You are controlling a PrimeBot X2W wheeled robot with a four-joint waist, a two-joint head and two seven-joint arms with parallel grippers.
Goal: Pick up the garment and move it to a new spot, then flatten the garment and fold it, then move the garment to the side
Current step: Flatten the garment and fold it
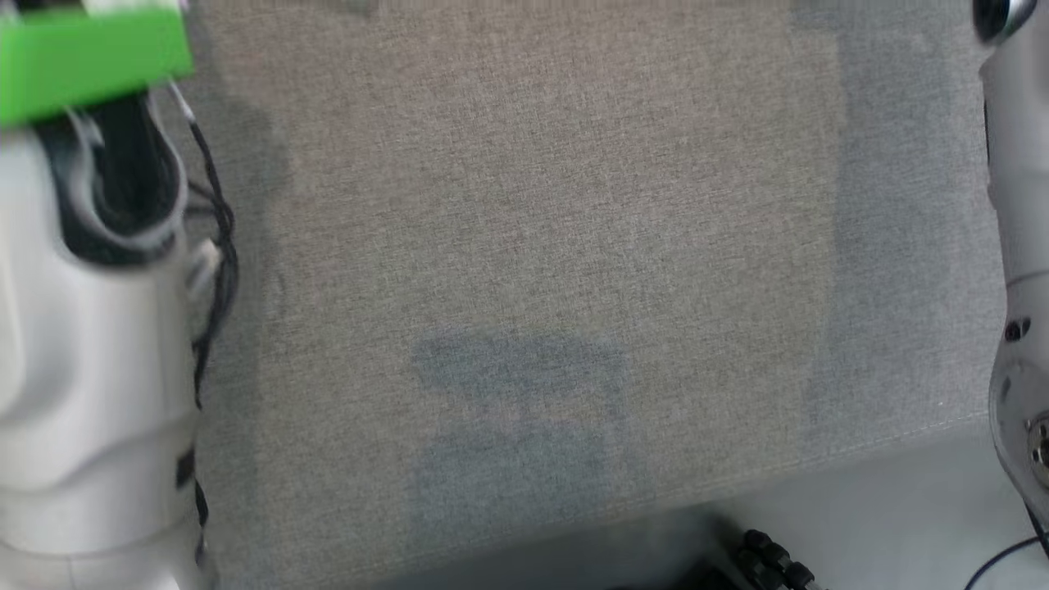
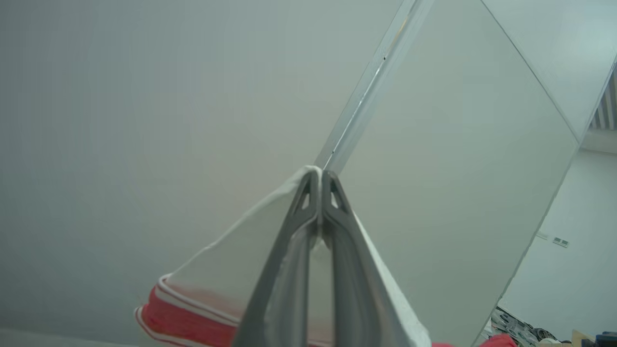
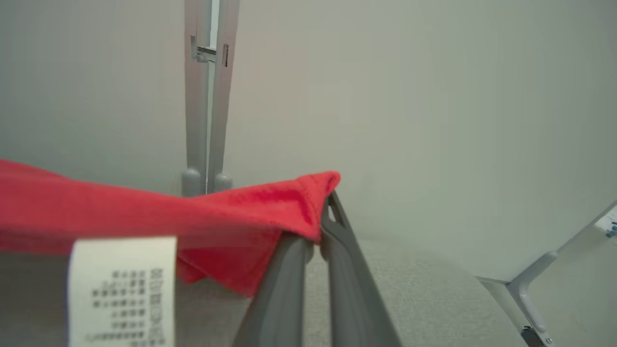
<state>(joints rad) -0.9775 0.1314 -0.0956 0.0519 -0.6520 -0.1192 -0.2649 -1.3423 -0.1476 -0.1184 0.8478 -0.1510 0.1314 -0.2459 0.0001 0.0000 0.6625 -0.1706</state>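
Observation:
The garment (image 3: 144, 212) is red with a white part and a printed care label (image 3: 123, 289). In the right wrist view my right gripper (image 3: 322, 212) is shut on its red edge, and the cloth stretches away to the left above the grey surface. In the left wrist view my left gripper (image 2: 319, 179) is shut on a white corner of the garment (image 2: 231, 260), which drapes down to a red band with white stripes (image 2: 183, 320). In the head view my pale left forearm (image 1: 90, 344) stands at the left and my right arm (image 1: 1020, 246) at the right edge.
A grey fabric-covered table (image 1: 524, 246) spreads below the head camera, its front edge (image 1: 819, 467) running to the lower right. Pale partition walls and a metal post (image 3: 207, 96) stand behind. Black cables (image 1: 215, 246) hang along my left arm.

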